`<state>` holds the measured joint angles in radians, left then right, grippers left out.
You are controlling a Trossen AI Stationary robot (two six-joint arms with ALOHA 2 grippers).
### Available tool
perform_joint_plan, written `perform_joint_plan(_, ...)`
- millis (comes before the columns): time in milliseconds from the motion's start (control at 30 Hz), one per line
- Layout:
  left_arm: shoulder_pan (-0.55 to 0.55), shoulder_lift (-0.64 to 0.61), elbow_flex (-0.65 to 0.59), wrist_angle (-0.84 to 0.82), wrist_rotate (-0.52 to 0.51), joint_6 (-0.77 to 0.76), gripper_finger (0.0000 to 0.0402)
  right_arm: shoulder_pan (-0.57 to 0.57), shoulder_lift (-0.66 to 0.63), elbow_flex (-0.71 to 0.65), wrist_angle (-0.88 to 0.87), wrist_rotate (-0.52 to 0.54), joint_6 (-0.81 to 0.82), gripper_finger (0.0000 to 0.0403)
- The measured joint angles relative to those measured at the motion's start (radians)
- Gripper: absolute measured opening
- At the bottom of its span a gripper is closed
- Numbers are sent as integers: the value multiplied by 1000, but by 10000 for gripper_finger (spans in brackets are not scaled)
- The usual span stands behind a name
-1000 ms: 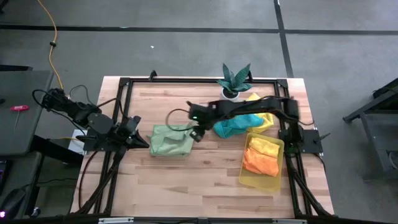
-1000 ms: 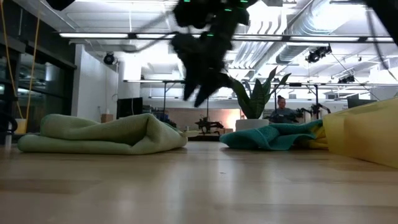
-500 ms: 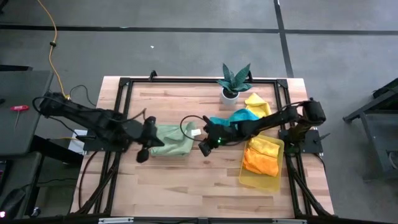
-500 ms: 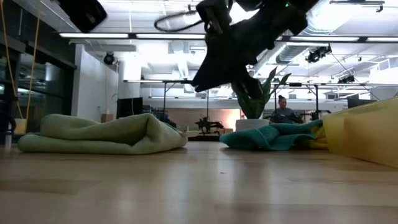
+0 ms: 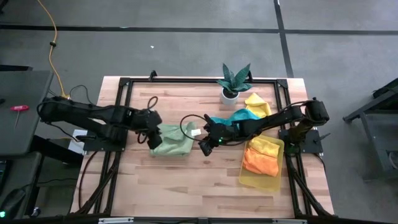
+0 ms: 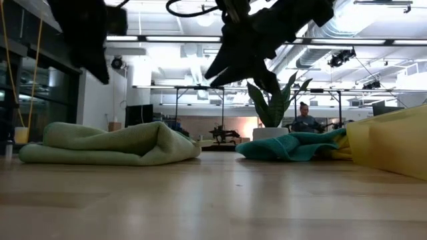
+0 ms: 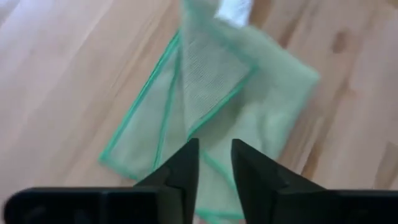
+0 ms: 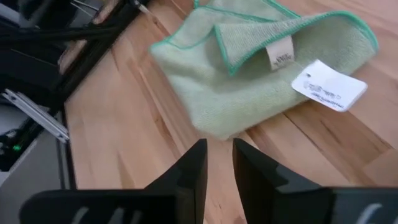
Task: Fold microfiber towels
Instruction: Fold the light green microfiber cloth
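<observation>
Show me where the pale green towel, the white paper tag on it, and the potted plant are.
pale green towel [image 5: 171,142], high view, middle of the cloth.
white paper tag [image 8: 329,85], right wrist view, centre of the tag.
potted plant [image 5: 234,79], high view, on its leaves.

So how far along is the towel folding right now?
Done: two towels, yellow and orange, lie in the tray. In hand: the green towel lies partly folded between the left gripper and right gripper; neither holds it, fingers slightly apart. Left: the teal towel and another yellow one lie crumpled near the plant.
</observation>
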<state>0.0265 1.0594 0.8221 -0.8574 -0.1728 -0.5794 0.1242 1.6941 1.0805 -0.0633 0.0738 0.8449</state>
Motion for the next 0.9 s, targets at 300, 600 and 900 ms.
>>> perform_joint_plan(300, -13, -20, -195, 11, -13, -467, 171, -7, 0, 0, -8, -3, -16, 69)
perform_joint_plan(600, -3, -17, -237, -36, -49, -530, 189, -7, 0, 0, -11, -3, -40, 69)
perform_joint_plan(900, 80, 89, -237, -55, 23, -237, 161, -15, 0, 0, -7, 3, -45, 69)
